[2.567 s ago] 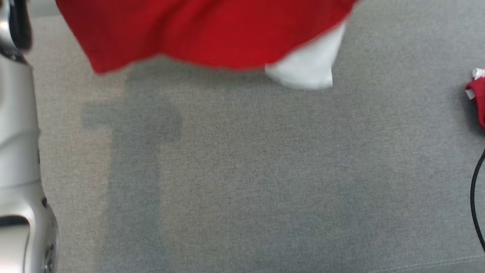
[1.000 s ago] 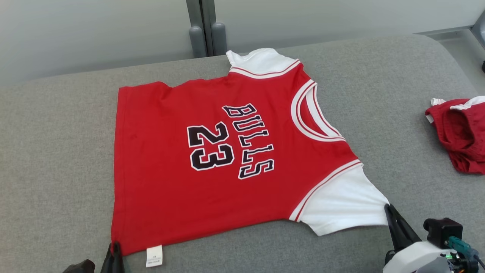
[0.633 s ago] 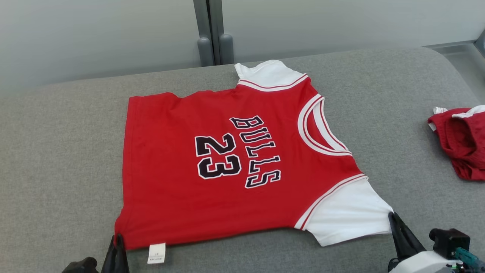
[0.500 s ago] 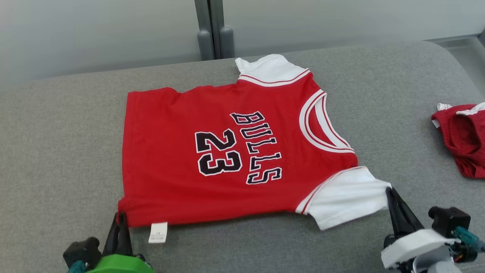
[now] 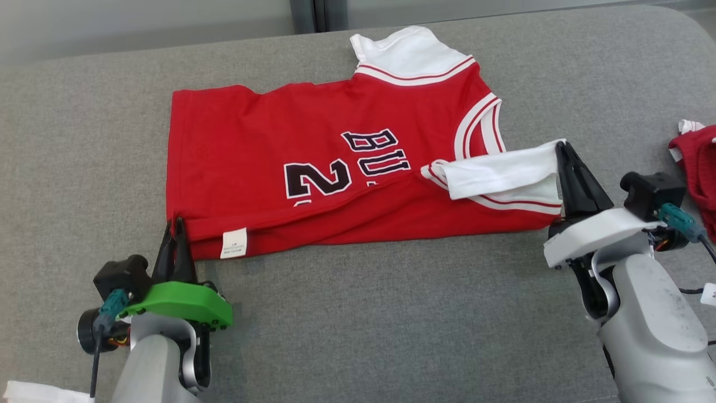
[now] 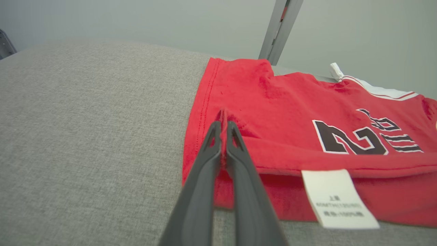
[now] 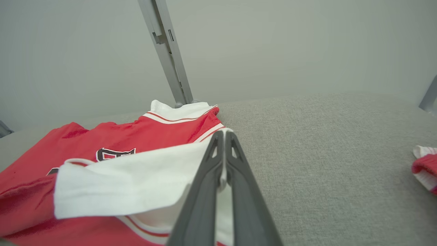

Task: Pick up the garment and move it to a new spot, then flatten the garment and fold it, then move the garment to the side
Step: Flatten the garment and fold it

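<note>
Pinching garment hem, left hand (right hand: sleeve); cushion around

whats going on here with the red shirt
A two-armed robot is partway through folding a red jersey on a grey padded surface. Its left gripper is shut on the hem corner and its right gripper on the near white sleeve, with the near edge doubled over the lower print. Another red garment lies to the right.

You are seeing two claws, left claw and right claw, one shirt at their tips, and one red cloth right of the right claw.
</note>
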